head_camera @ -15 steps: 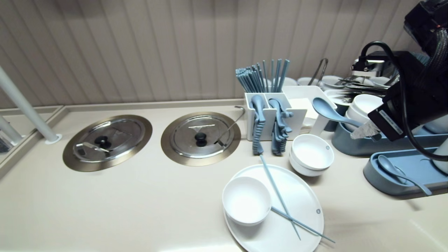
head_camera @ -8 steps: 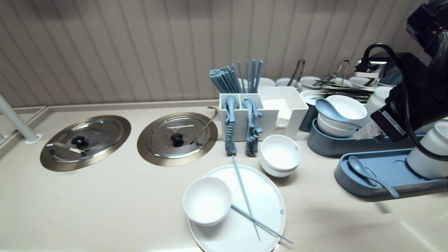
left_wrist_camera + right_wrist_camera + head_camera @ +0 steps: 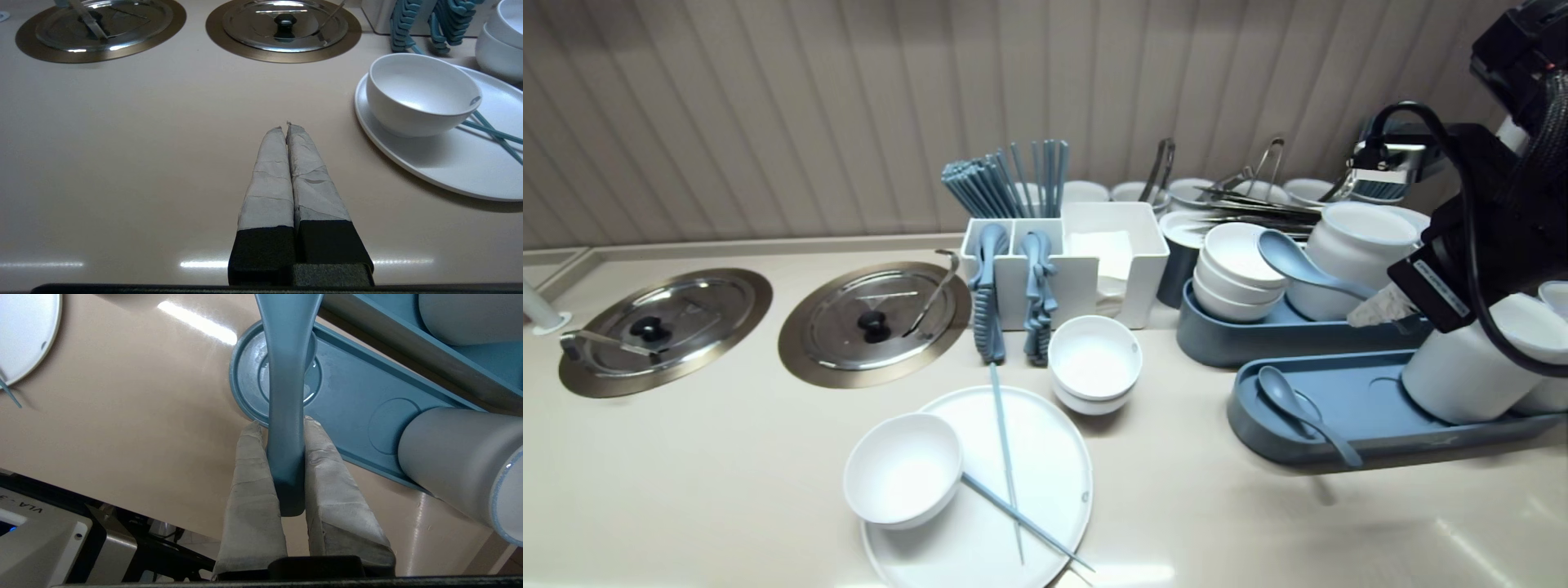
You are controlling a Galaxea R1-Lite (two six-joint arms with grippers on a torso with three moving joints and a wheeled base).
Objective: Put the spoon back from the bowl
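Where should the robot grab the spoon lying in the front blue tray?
Take the spoon by its thin handle, pinching from above. The handle reaches over the tray's front rim with room on both sides, while the scoop end sits low in a round dip.

spoon point(image 3: 286, 416): smooth, matt blue plastic
right hand point(image 3: 282, 421) wrapping: creased grey cloth-like tape, matt
worktop point(image 3: 122, 143): smooth beige, glossy sheen
lids point(image 3: 874, 314): polished metal, brushed rims
plate point(image 3: 1045, 441): smooth white, slight gloss
tray point(image 3: 1364, 408): matt blue plastic

Counted: two round steel lids point(image 3: 711, 310), two blue plastic spoons point(image 3: 1282, 257), two long blue trays point(image 3: 1356, 400). One round white plate point(image 3: 1045, 441), two loose blue chopsticks point(image 3: 1004, 445).
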